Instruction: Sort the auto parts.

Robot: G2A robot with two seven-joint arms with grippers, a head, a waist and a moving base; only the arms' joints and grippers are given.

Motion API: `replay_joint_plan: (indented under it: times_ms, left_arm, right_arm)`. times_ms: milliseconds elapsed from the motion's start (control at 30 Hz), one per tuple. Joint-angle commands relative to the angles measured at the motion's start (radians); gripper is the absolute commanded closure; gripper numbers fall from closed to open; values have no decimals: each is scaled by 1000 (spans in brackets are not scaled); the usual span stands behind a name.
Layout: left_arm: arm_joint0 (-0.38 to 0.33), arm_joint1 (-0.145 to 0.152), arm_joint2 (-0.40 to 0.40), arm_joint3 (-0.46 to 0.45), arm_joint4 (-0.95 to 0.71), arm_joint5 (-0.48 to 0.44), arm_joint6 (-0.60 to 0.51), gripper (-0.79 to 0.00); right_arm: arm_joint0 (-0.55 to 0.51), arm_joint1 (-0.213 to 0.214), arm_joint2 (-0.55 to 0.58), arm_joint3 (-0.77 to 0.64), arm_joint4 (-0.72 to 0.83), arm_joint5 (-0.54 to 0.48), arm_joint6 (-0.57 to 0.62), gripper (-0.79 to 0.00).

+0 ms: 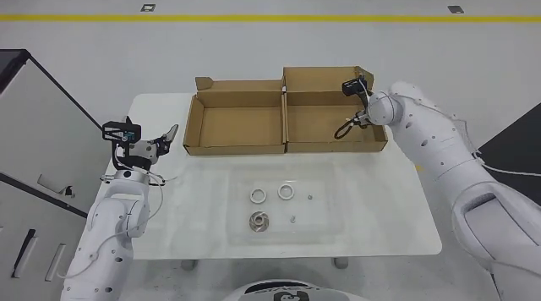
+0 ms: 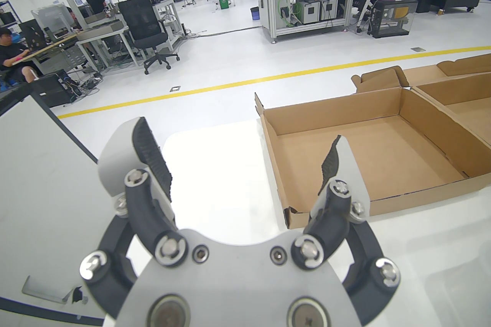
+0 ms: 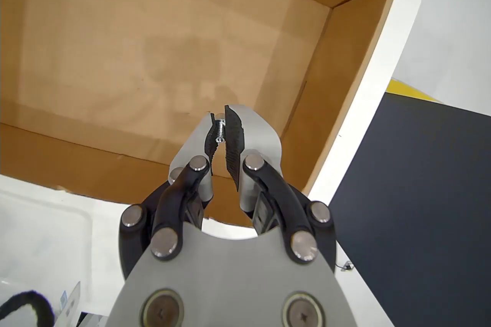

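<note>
Two open cardboard boxes stand side by side at the table's far side: the left box (image 1: 234,123) (image 2: 368,148) and the right box (image 1: 325,119) (image 3: 153,37). My right gripper (image 3: 219,131) hangs over the right box near its front right corner, shut on a small threaded screw (image 3: 219,132). My left gripper (image 2: 245,160) (image 1: 161,145) is held open with nothing between its fingers, above the table's left side, short of the left box. On the table's front middle lie two metal rings (image 1: 256,194) (image 1: 286,191), a flanged round part (image 1: 258,221) and small fasteners (image 1: 310,197) (image 1: 292,216).
The parts lie in a clear plastic tray on the white table (image 1: 389,216). A grey panel (image 1: 38,132) stands off the table's left edge. Both boxes look empty inside.
</note>
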Motion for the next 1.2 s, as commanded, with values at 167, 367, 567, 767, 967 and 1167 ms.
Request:
replay_joint_plan:
  times_ms: [167, 367, 567, 767, 967, 1167]
  left_arm:
    - [0, 0, 0, 0, 0, 0, 0, -785]
    - [0, 0, 0, 0, 0, 0, 0, -785]
    - [0, 0, 0, 0, 0, 0, 0, -785]
    - [0, 0, 0, 0, 0, 0, 0, -785]
    - [0, 0, 0, 0, 0, 0, 0, -785]
    - [0, 0, 0, 0, 0, 0, 0, -785]
  right_arm:
    - [8, -36, -29, 116, 10, 3, -38, 0]
    - [24, -61, -39, 170, 13, 1, -58, 0]
    - [36, -79, -42, 206, 12, -6, -67, -148]
    - [45, -91, -36, 229, 15, -19, -81, -320]
    - [57, -91, -7, 203, 21, -35, -106, -785]
    - [48, -62, 56, 78, 13, -61, -100, -785]
